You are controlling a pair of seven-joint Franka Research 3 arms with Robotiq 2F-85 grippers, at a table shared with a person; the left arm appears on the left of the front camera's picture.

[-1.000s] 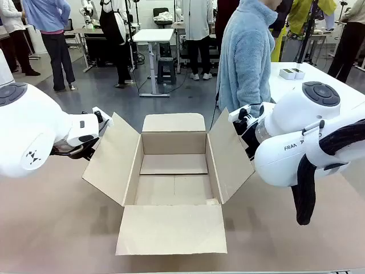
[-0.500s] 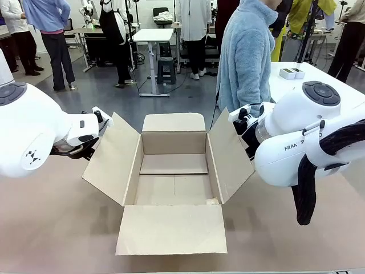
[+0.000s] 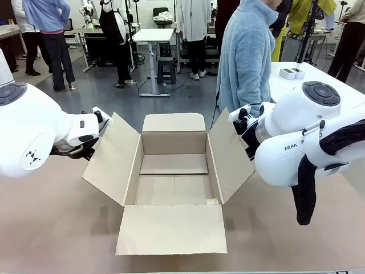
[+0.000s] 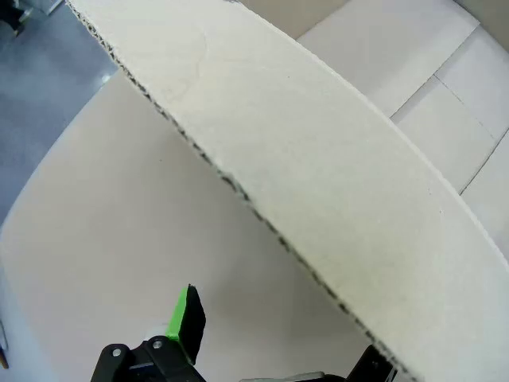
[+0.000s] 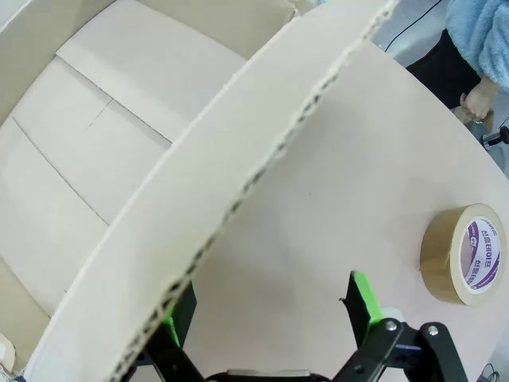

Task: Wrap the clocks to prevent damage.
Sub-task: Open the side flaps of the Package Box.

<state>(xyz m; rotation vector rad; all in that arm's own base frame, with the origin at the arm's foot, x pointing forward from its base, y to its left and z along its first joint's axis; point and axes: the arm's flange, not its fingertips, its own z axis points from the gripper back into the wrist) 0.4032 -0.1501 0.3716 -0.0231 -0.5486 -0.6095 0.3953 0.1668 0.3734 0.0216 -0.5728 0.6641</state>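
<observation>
Left end effector (image 4: 278, 342) was spread astride the 9 o'clock flap (image 3: 111, 160) of the box (image 3: 174, 142), right end effector (image 5: 269, 302) spread astride the 3 o'clock flap (image 3: 228, 157). We couldn't tell where the clocks were. Risk: 1 flap slipping free, swinging inward, blocking loading.

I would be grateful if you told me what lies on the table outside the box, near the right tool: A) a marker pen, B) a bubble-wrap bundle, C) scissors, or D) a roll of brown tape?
D: the right wrist view shows a brown tape roll lying on the table, on the outer side of the cardboard flap and off to one side of the right tool.
</observation>
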